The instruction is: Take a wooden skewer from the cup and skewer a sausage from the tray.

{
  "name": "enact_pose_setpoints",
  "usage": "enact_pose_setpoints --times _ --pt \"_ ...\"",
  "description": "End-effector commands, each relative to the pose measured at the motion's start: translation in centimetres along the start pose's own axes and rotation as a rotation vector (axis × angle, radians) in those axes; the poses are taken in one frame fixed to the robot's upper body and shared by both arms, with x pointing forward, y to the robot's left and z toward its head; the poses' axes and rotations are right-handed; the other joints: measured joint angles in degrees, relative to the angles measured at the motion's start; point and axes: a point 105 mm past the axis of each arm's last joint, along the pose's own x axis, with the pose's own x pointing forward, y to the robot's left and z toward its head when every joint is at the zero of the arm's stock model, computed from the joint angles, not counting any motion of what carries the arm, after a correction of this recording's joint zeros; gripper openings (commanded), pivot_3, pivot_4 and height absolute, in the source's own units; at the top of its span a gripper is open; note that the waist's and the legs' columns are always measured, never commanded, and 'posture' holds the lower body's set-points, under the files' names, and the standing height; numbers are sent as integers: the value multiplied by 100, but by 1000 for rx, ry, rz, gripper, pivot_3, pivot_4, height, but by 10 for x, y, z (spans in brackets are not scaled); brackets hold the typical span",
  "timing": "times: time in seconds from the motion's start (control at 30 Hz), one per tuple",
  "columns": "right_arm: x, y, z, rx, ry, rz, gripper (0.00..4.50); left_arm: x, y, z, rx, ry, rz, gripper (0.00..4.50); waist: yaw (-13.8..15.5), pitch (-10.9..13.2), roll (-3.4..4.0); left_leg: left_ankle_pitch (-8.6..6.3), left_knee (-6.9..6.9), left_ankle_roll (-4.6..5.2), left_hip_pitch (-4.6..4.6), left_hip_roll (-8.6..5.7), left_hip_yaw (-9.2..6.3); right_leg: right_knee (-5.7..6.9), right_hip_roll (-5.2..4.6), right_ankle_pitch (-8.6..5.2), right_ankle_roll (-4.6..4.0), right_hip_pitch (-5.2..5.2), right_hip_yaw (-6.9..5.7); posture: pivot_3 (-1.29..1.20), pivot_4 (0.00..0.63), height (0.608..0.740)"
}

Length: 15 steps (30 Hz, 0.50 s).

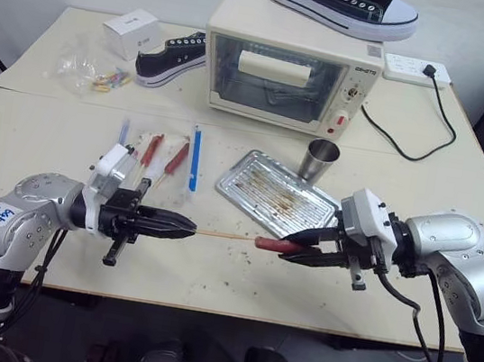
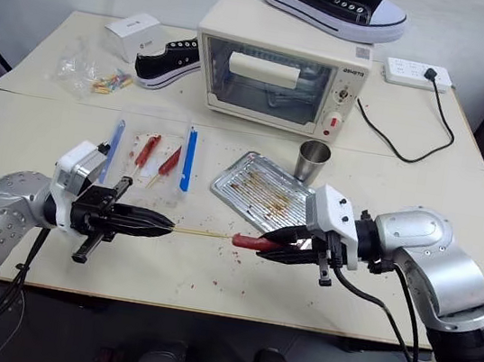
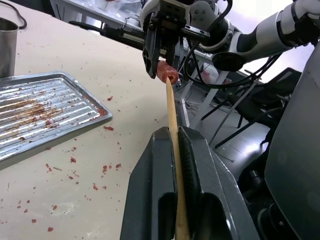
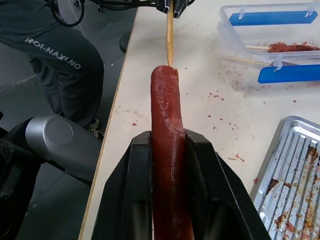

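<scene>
The left hand (image 1: 188,226) is pressed together on the wooden skewer (image 1: 225,234), pinching its rear portion so the stick projects level toward the robot's right. The right hand (image 1: 291,246) pinches the sausage (image 4: 167,150) lengthwise between its two fingers, free end aimed at the skewer tip.

Both hands hover above the front part of the worktop (image 1: 67,132), well clear of the tray (image 1: 314,217) and of the cup (image 1: 320,161) standing just behind it. No other sausage is visible on the tray.

Step in hand: piercing. The skewer tip meets the centre of the sausage's end face; whether it has entered the meat or merely touches cannot be told from the wrist views.

Next move, as judged: drive the two hands toward each other along the skewer's axis. This calls for keeping stick and sausage collinear, since the sausage curves slightly and an off-axis push could send the point out through its side. Both grips must hold firm so neither item slides backward under load.
</scene>
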Motion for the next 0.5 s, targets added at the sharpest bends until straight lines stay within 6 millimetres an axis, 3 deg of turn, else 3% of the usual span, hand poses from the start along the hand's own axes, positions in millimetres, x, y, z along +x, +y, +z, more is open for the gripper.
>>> enact_pose_setpoints --times 0.03,0.5 --pt "-1 2 1 -24 3 0 828 3 -5 3 29 14 -15 0 0 0 0 0 0 0 0 0 0 0 0 0 0 0 0 0 150 740" --pt "5 3 -3 -25 21 16 828 8 -7 -3 17 24 -25 0 0 0 0 0 5 0 0 0 0 5 0 0 0 0 0 0 150 740"
